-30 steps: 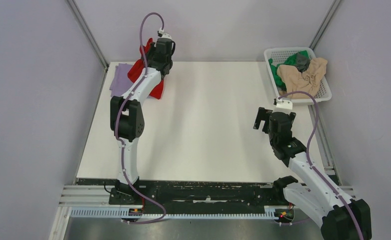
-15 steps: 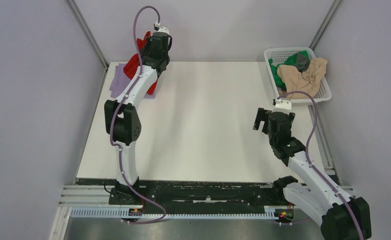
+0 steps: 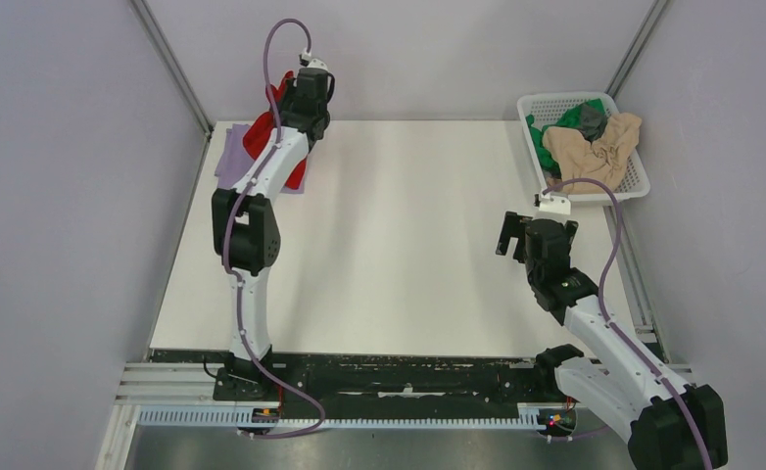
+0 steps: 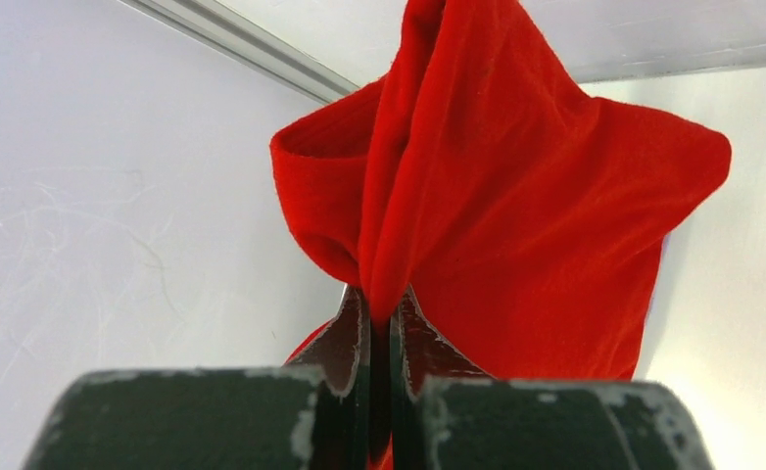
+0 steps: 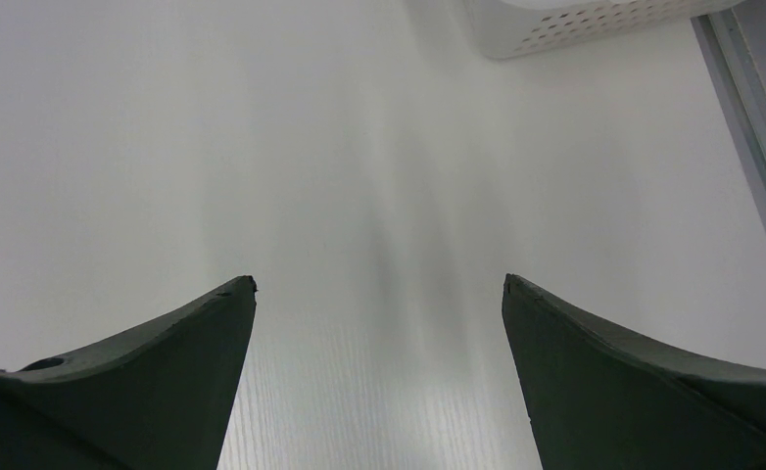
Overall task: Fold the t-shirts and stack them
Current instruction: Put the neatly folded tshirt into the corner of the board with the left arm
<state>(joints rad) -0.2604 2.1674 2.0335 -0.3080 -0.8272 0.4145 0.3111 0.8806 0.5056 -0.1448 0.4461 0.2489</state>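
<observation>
The red t-shirt [image 4: 516, 196] hangs pinched in the closed left hand [image 4: 384, 304], the lavender t-shirt [image 3: 228, 159] seemingly just below it; the right hand [image 5: 379, 294] gapes empty above the desk [image 5: 359, 147].

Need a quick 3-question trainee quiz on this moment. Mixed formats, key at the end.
1. True or false: the right claw is holding a t-shirt.
2. The left claw is shut on the: A) beige t-shirt B) red t-shirt C) green t-shirt
3. Fill in: the lavender t-shirt lies at the far-____ corner of the table.

Key
1. False: it is open and empty above the table.
2. B
3. left
</observation>
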